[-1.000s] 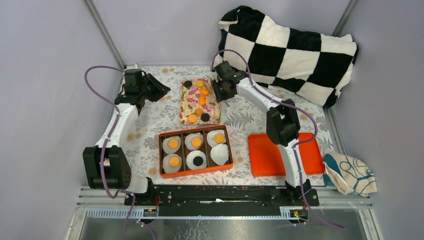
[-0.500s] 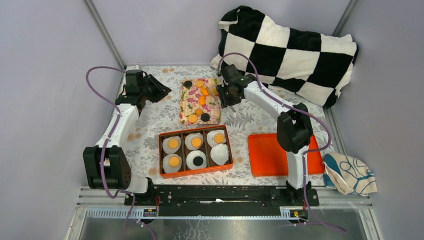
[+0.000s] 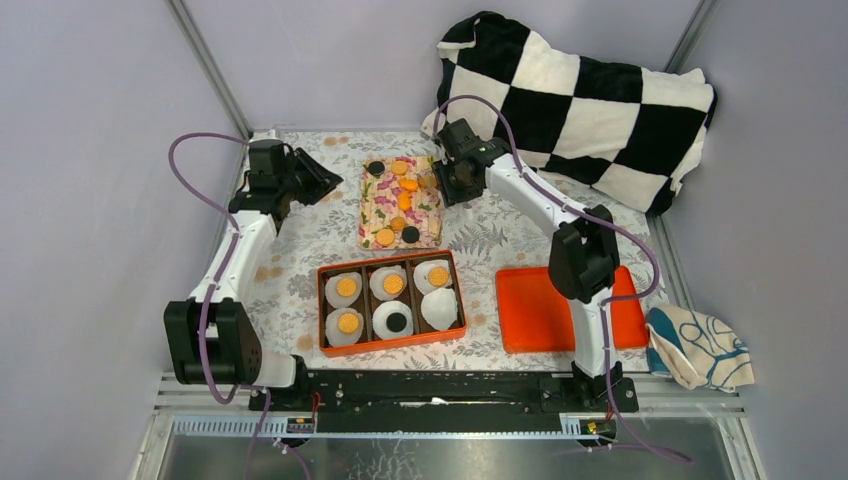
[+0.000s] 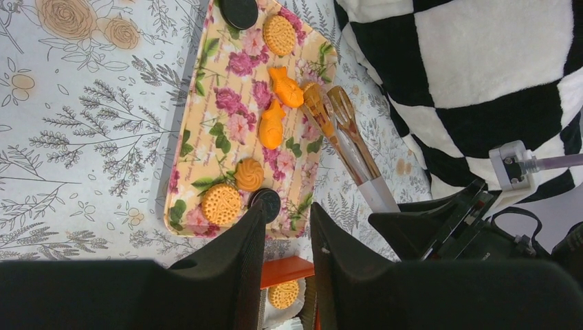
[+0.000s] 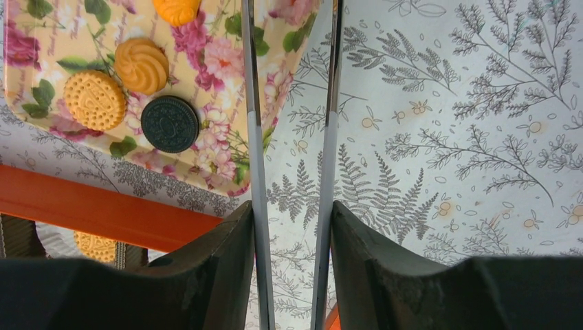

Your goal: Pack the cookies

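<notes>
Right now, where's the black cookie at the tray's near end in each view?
Top external: black cookie at the near end of the floral tray.
Left wrist: lower centre, at the tray's bottom edge.
Right wrist: upper left.
Shared landmark: the round orange cookie right beside it in all three.

A big soft pillow (image 3: pixel 590 95) with black and white squares leans in the far right corner. A flat orange tray (image 3: pixel 530 310) lies on the flowery tablecloth (image 3: pixel 490 240) (ferns and roses are drawn on it). A crumpled pale cloth (image 3: pixel 700 348) with blue lines sits near the tray's right side.
</notes>
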You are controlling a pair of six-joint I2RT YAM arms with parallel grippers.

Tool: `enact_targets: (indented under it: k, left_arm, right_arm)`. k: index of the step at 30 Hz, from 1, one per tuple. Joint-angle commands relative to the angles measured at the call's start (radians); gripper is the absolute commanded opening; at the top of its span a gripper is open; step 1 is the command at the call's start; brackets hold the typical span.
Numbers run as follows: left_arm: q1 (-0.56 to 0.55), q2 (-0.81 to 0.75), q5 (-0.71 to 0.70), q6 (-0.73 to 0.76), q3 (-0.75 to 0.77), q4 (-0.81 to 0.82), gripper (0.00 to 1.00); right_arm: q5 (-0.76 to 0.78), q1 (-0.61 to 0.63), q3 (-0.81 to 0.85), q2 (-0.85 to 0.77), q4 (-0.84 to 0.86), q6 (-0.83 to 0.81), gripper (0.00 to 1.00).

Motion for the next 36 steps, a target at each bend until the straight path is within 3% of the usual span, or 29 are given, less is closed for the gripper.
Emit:
enact_targets:
  k: [1,9,22,23,27,29,36]
  left_arm:
    - [-0.008,-0.027,0.021,0.001,-0.021,0.037,0.35]
    - [-0.008,-0.03,0.038,-0.003,-0.031,0.038,0.35]
    - [-0.008,-0.048,0.052,-0.003,-0.053,0.039,0.34]
    - [-0.008,-0.05,0.052,-0.003,-0.055,0.039,0.35]
    - [-0.007,-0.053,0.059,-0.002,-0.055,0.041,0.35]
    - [-0.008,-0.055,0.063,-0.001,-0.057,0.042,0.34]
    - [-0.008,-0.062,0.048,0.005,-0.05,0.029,0.34]
  right_arm:
    - [0.034,0.005,0.065,0.024,-0.059,-0.021,0.48]
    - [-0.003,0.016,0.094,0.064,-0.114,-0.036,0.5]
    - [0.123,0.084,0.207,0.13,-0.207,-0.034,0.47]
    - [0.126,0.085,0.221,0.136,-0.212,-0.033,0.46]
    - [0.138,0.083,0.246,0.136,-0.214,-0.022,0.13]
    - [0.143,0.084,0.24,0.12,-0.204,-0.015,0.02]
    - [0.173,0.107,0.076,-0.104,-0.116,-0.013,0.0]
